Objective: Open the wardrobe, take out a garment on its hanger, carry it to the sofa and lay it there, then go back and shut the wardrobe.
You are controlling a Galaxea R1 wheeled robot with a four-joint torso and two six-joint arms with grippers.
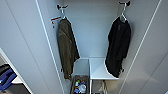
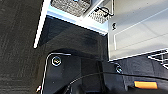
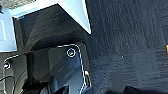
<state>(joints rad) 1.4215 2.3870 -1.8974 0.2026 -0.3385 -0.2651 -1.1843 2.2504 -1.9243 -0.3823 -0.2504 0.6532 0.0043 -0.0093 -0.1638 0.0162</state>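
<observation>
Wardrobe (image 1: 27,50) stands open, both doors swung wide, camera facing square into it. Garment (image 1: 118,47) hangs at the right on its hanger (image 1: 123,15), hook over a dark peg near the top; an olive-brown jacket (image 1: 66,47) hangs at the left, well apart. White shelf (image 1: 98,70) sits below the black top, its hem ending short of the shelf's front edge. Basket (image 1: 80,85) of small items low in the middle.

Both wrist views look down on dark carpet (image 3: 125,45) and the wardrobe's base; whether either gripper is parted or closed, cannot tell.

Judgement: step in hand is the take-out. Go for the hanger near its hook, not the cloth; lift up to clear the peg, then draw straight out, keeping sleeves off the right door
</observation>
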